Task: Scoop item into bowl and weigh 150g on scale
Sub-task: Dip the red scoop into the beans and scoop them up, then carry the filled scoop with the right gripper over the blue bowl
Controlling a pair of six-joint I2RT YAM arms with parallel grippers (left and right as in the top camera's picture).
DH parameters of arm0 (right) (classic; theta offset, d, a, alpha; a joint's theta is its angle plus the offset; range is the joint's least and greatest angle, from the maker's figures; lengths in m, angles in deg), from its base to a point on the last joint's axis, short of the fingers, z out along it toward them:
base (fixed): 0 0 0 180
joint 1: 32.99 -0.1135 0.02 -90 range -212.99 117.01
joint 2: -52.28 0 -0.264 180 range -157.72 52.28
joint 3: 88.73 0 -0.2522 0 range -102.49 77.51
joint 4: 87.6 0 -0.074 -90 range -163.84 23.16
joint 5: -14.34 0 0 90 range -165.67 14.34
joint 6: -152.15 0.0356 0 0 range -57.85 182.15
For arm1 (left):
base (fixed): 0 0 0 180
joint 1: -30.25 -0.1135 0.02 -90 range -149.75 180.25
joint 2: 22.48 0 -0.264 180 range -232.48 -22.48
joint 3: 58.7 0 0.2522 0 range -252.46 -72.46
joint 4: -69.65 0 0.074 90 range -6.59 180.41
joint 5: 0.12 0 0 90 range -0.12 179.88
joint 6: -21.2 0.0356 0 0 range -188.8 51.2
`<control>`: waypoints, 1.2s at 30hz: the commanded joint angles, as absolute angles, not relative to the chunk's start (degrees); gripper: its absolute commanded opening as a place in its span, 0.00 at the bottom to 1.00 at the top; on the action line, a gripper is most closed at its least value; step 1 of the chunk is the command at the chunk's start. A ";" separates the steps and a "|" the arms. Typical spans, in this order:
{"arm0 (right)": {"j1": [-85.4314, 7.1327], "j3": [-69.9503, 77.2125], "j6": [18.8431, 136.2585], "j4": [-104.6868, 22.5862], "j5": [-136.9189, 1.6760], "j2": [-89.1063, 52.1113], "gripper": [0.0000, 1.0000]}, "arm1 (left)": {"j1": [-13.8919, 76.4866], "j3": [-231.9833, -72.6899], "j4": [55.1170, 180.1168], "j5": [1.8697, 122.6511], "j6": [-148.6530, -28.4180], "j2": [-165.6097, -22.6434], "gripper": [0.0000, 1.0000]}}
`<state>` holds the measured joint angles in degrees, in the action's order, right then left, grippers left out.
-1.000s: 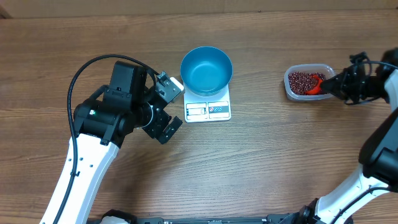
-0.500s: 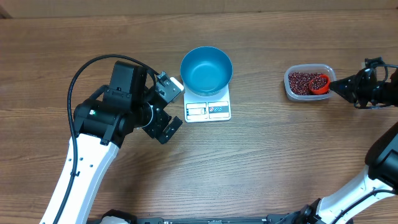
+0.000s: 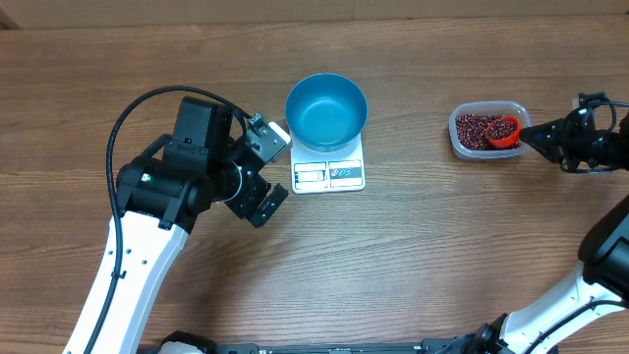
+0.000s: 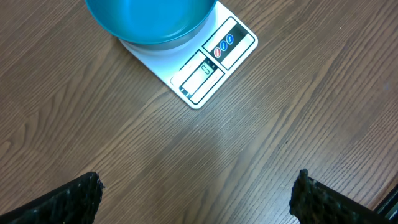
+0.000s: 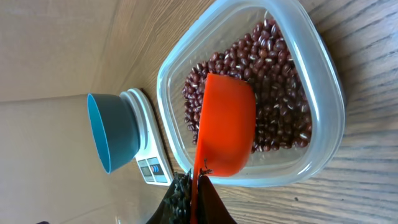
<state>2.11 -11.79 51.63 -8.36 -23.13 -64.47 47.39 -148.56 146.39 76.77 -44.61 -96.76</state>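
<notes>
The empty blue bowl (image 3: 326, 110) stands on the white scale (image 3: 329, 175) at mid-table. Red-brown beans (image 3: 475, 128) fill a clear tub (image 3: 456, 141) at the right. My right gripper (image 3: 536, 137) is shut on the flat handle of an orange scoop (image 3: 505, 131), whose cup lies over the beans at the tub's right end. In the right wrist view the scoop (image 5: 227, 124) covers part of the beans (image 5: 277, 74); bowl (image 5: 115, 130) and scale (image 5: 147, 167) sit behind. My left gripper (image 3: 284, 167) hovers open just left of the scale, holding nothing; its view shows bowl (image 4: 149, 22) and scale (image 4: 214, 62).
The wooden table (image 3: 442, 236) stretches wide around the scale and tub. A cardboard wall (image 5: 56, 50) runs along the table's far side. The right arm's base (image 3: 609, 256) rises at the bottom edge, right of centre.
The right gripper pulled a little to the right with the scoop, whose cup shifted to the tub's right end. Over the last half second nothing moved. The left arm stayed still.
</notes>
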 commanded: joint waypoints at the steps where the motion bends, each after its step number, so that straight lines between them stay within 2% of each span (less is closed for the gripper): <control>1: 2.46 -12.55 51.04 -8.34 -19.77 -64.93 0.04 | 47.15 -148.45 146.37 76.36 -43.94 -97.09 1.00; 14: 2.46 -12.55 48.09 -5.65 -15.11 -64.91 0.04 | 47.15 -148.45 146.37 76.36 -43.94 -97.09 1.00; 27: 2.00 -12.58 42.10 -1.46 0.71 -64.91 0.04 | 47.15 -148.45 146.37 76.36 -43.94 -97.09 1.00; 36: -1.83 -12.55 42.12 -1.08 1.68 -64.91 0.03 | 47.13 -148.45 146.37 76.36 -43.94 -97.09 1.00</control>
